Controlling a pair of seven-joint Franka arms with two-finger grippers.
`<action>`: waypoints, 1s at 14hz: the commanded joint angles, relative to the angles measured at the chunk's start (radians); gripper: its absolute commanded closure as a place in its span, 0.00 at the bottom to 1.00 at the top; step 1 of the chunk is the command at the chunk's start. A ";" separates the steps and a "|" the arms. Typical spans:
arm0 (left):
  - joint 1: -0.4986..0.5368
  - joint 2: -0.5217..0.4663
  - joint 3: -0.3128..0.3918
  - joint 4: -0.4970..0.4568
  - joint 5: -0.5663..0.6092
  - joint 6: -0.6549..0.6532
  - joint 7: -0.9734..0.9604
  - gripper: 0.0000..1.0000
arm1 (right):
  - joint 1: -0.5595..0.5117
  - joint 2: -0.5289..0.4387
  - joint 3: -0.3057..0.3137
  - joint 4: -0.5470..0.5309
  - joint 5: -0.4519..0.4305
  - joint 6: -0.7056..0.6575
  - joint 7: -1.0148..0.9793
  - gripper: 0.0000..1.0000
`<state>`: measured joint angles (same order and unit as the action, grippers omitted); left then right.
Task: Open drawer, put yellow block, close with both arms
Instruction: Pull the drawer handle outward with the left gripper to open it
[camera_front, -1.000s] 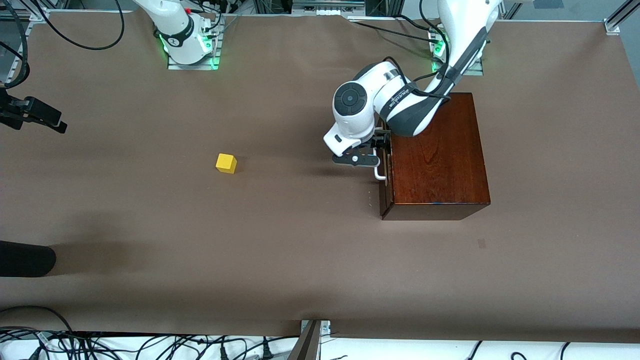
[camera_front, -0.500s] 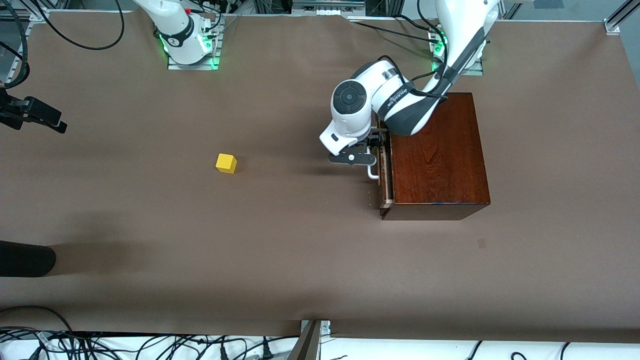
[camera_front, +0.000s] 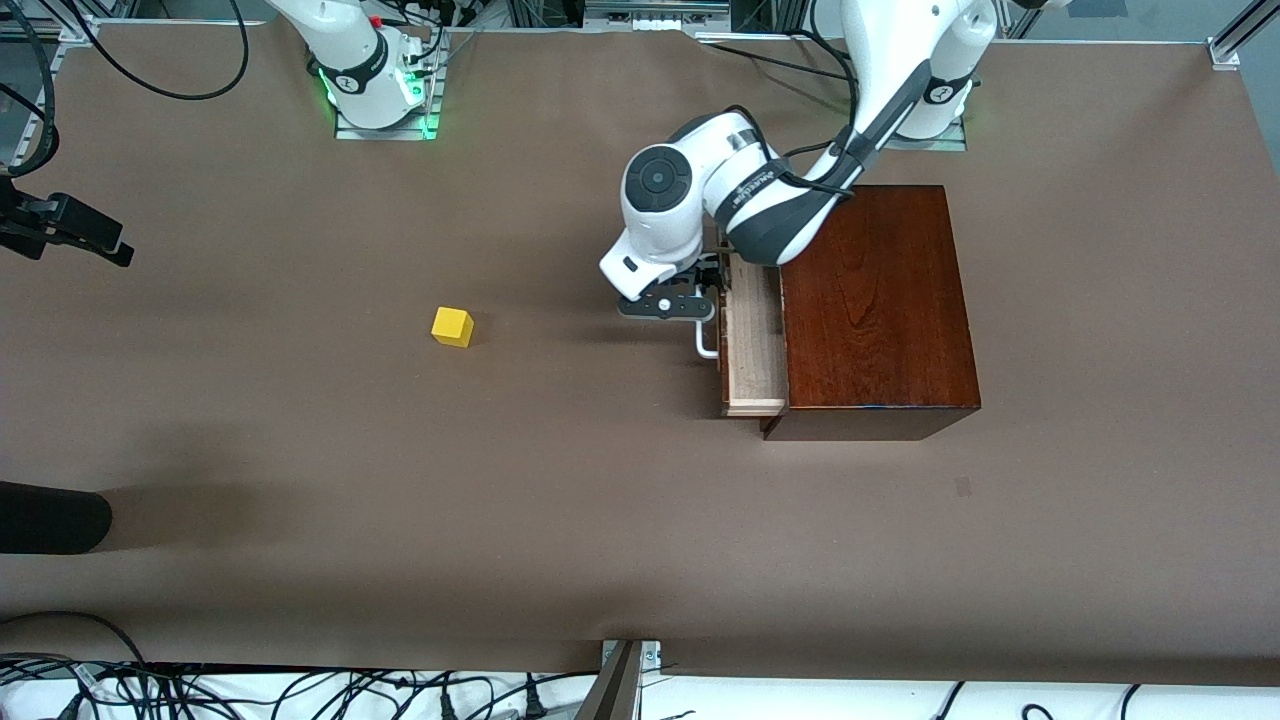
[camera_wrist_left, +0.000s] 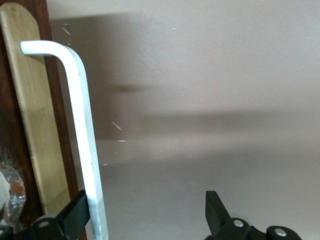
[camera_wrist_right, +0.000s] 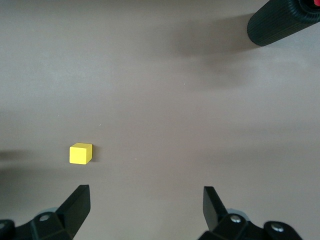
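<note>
Reaching in from its base, the left arm (camera_front: 760, 195) bends down over the front of the one wooden box (camera_front: 880, 300), which stands toward that arm's end of the table (camera_front: 300, 450). The left gripper (camera_front: 690, 300) sits at the box's single drawer (camera_front: 752, 345), which is pulled partway out so a strip of pale wood shows. The left wrist view shows the fingers spread apart, one finger (camera_wrist_left: 77, 217) touching the white handle (camera_wrist_left: 85, 140) while the other stands clear of it over bare table; the handle is hooked, not squeezed.

One yellow block (camera_front: 452, 326) lies alone on the table, well apart from the drawer and from the left gripper, toward the right arm's end. Only the base, lowest link and gripper of the right arm (camera_front: 355, 55) show in the front view. The right gripper (camera_wrist_right: 145, 210) hangs above the table with its two fingers wide apart and nothing between them; the block (camera_wrist_right: 80, 153) lies on the table well away from it, toward the middle. A black ribbed cylinder (camera_wrist_right: 280, 22) also appears in the right wrist view. Altogether: two arms, two grippers, one box, one drawer, one block.
</note>
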<state>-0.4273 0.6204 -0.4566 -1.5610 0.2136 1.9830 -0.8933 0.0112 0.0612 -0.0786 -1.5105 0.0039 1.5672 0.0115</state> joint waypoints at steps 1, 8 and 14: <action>-0.037 0.053 -0.001 0.061 -0.022 -0.003 -0.015 0.00 | -0.020 -0.003 0.017 0.010 -0.007 -0.006 0.007 0.00; -0.087 0.091 0.004 0.121 -0.022 -0.003 -0.044 0.00 | -0.020 -0.003 0.019 0.010 -0.009 -0.009 0.005 0.00; -0.090 0.093 0.004 0.133 -0.020 -0.003 -0.042 0.00 | -0.020 -0.001 0.019 0.010 -0.007 -0.003 0.007 0.00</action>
<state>-0.4805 0.6625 -0.4337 -1.4998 0.2165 1.9572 -0.9106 0.0108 0.0611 -0.0786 -1.5105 0.0039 1.5672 0.0115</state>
